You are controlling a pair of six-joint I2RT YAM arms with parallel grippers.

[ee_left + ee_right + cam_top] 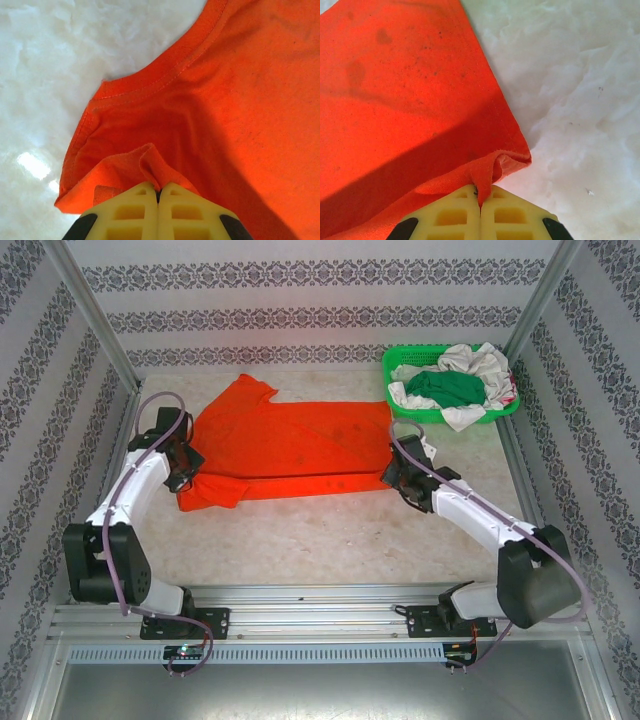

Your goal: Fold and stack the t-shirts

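Orange shirt (290,445) laid flat mid-table, stretched betw. both grippers. L gripper (159,192) clamped on a fold nr collar; R gripper (480,194) clamped on hem corner. Green shirt (450,388) & white shirt (480,365) heaped in basket (395,360), far R corner. Table (330,530) pale, marbled; walls (300,300) patterned.

Matt orange cloth t-shirt (290,445); glossy marbled table (350,530); plastic basket (398,362).

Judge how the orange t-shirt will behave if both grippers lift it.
Probably floppy: the orange t-shirt puckers where the left gripper and right gripper pinch it. Likely light, lying thin and flat; it should sag between them.
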